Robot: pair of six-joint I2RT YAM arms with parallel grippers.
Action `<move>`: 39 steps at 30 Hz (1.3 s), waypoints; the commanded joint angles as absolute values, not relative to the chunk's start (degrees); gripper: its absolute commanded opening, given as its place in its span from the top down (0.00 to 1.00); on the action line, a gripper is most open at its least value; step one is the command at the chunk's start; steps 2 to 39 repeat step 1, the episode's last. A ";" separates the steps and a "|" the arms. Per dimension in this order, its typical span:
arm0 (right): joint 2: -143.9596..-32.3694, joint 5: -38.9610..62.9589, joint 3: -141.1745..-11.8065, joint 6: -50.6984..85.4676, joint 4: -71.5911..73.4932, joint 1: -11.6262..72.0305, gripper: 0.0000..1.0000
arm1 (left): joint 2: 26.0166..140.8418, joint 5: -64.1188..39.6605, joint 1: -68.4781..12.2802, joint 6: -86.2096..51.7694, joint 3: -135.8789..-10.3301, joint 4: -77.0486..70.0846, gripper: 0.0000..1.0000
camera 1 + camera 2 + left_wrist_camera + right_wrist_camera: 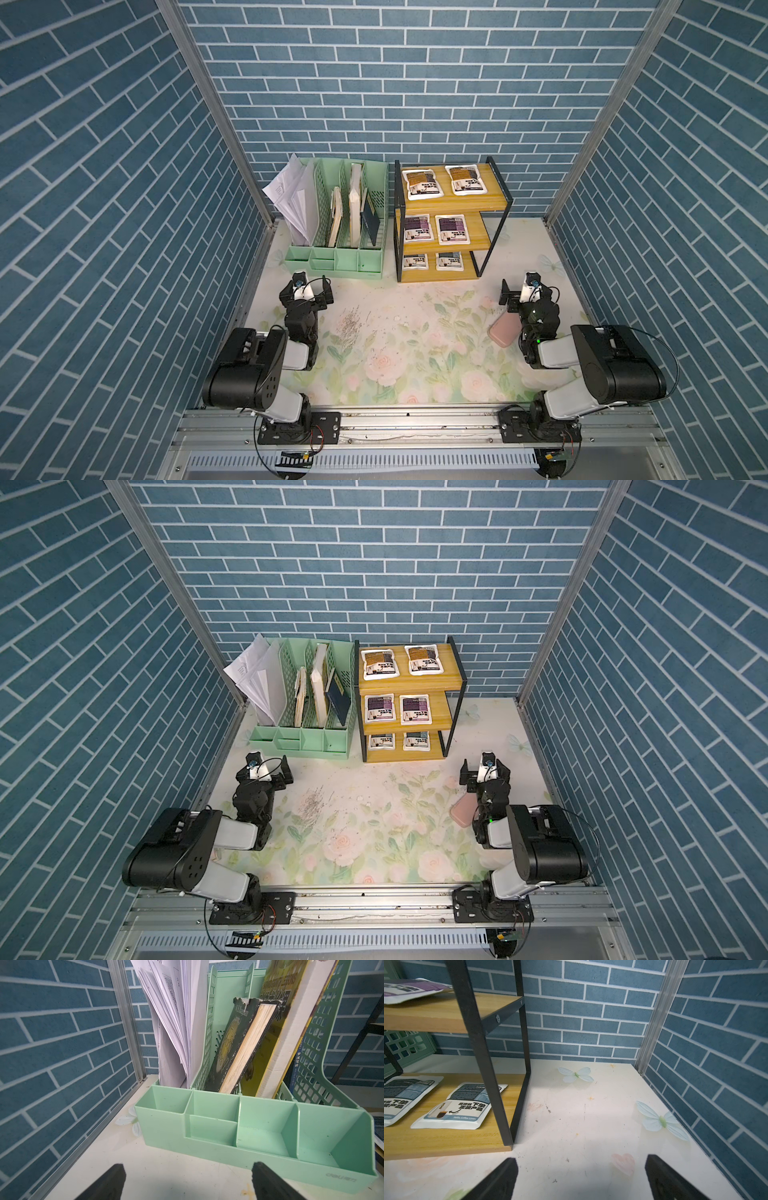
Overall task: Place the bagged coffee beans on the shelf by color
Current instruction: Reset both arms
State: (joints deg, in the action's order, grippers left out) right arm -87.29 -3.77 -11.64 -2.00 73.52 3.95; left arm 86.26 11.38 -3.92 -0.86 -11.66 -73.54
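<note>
In both top views the shelf (432, 275) (405, 755) stands at the back of the table with coffee bean bags on every tier. Two orange-brown bags (424, 183) (466, 179) lie on the top board, two purple ones (417, 228) (452, 229) on the middle board, and two grey-blue ones (414, 261) (449, 261) on the bottom. My left gripper (306, 289) (188, 1167) hangs open and empty in front of the organizer. Just right of the shelf's front corner (446, 1138), my right gripper (530, 291) (581, 1160) is open over bare table, with a grey-blue bag (458, 1105) nearby.
A mint-green file organizer (332, 259) (207, 1147) with papers and books stands left of the shelf. A pink rounded case (505, 332) (464, 812) lies on the table beside the right arm. Blue brick walls close in three sides.
</note>
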 commanded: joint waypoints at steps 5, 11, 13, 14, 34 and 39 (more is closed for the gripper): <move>-87.58 -3.33 -12.57 -2.90 73.30 3.69 0.00 | 86.61 11.84 -3.60 -1.12 -12.12 -73.08 0.00; -87.58 -3.33 -12.57 -2.90 73.30 3.69 0.00 | 86.61 11.84 -3.60 -1.12 -12.12 -73.08 0.00; -87.58 -3.33 -12.57 -2.90 73.30 3.69 0.00 | 86.61 11.84 -3.60 -1.12 -12.12 -73.08 0.00; -87.58 -3.33 -12.57 -2.90 73.30 3.69 0.00 | 86.61 11.84 -3.60 -1.12 -12.12 -73.08 0.00; -87.58 -3.33 -12.57 -2.90 73.30 3.69 0.00 | 86.61 11.84 -3.60 -1.12 -12.12 -73.08 0.00; -87.58 -3.33 -12.57 -2.90 73.30 3.69 0.00 | 86.61 11.84 -3.60 -1.12 -12.12 -73.08 0.00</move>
